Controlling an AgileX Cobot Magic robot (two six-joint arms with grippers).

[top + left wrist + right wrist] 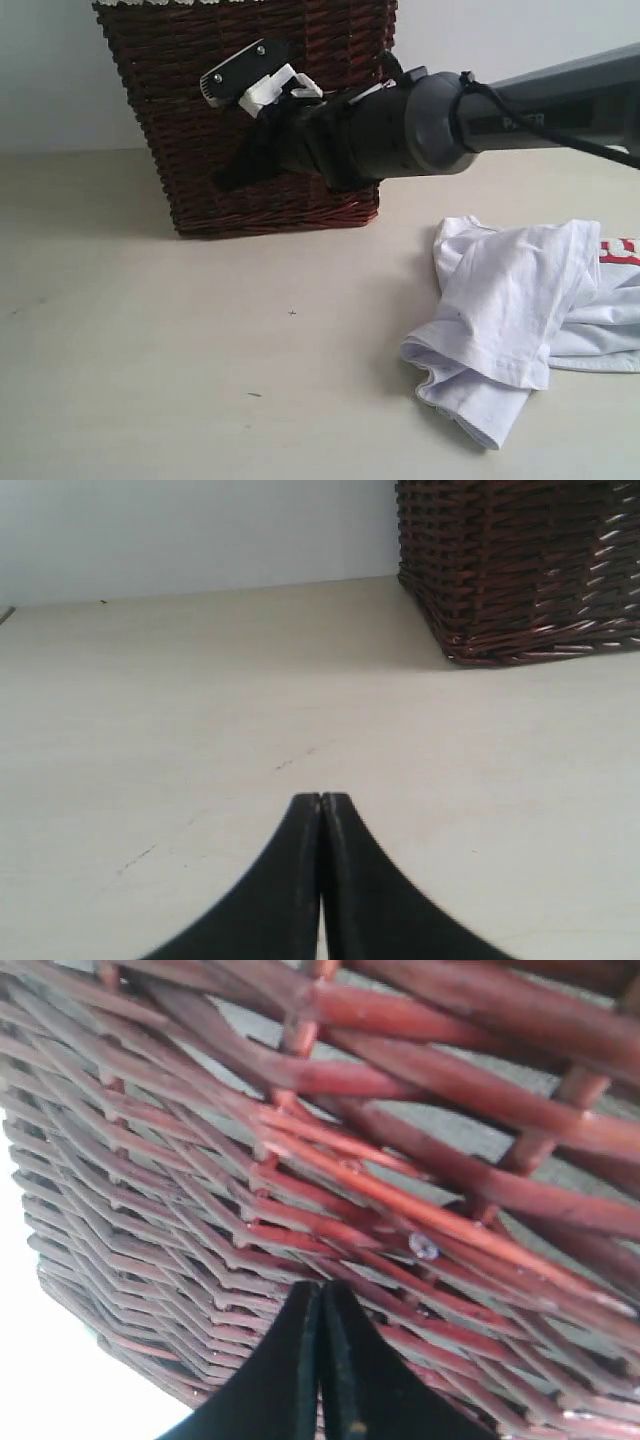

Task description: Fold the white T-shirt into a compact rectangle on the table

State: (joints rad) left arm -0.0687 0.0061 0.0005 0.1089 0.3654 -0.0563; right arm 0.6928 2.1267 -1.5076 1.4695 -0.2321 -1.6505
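The white T-shirt (pixel 520 310) lies crumpled on the table (pixel 200 380) at the right, with a bit of its red band (pixel 620 250) showing at the view's right edge. My right gripper (pixel 228 180) reaches across from the right and hangs shut and empty in front of the wicker basket's wall; in the right wrist view its tips (pixel 321 1288) point straight at the weave. My left gripper (pixel 321 800) is shut with nothing in it, well above bare table. It does not show in the exterior view.
A tall dark-red wicker basket (pixel 250 110) stands at the back, with a white cloth edge along its rim. The same basket (pixel 520 570) shows in the left wrist view ahead of the left gripper. A pale wall rises behind the table.
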